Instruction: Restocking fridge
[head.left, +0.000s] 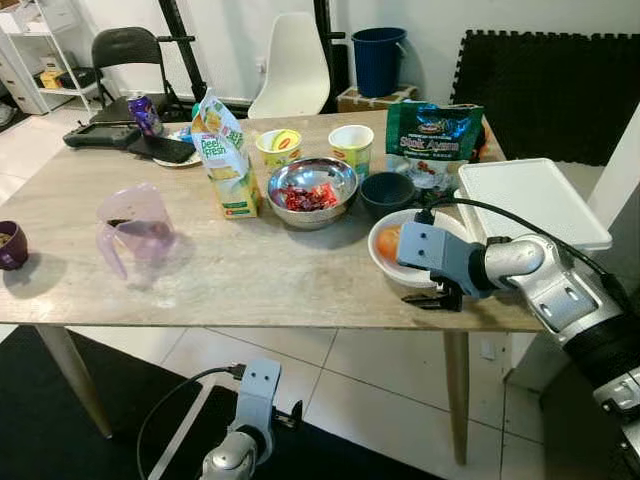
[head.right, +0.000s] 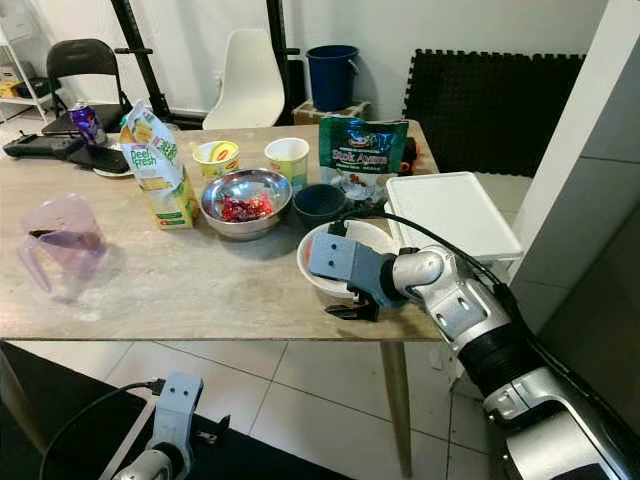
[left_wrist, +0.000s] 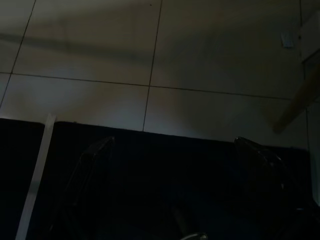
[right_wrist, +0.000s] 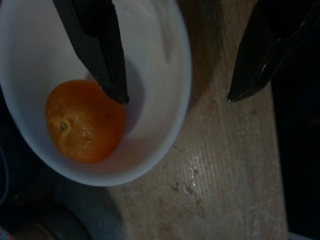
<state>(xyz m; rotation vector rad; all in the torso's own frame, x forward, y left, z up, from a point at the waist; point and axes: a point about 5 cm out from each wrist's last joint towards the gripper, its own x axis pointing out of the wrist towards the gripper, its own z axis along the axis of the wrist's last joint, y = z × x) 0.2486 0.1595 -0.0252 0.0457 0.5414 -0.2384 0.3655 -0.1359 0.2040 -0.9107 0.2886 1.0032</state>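
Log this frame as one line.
stage: reach | right gripper: jaws open, straddling white bowl rim | orange in bowl | left gripper: idle, low

White bowl: round, upright, near front right edge of the bench. Holds one orange fruit, round, glossy, small dimple facing up, lying against the bowl's inner wall.

Right gripper: jaws apart, straddling the bowl's rim; one jaw inside the bowl just over the fruit, the other outside over the bench top. Contact with fruit or rim not clear.

Dark bowl stands just behind the white one.
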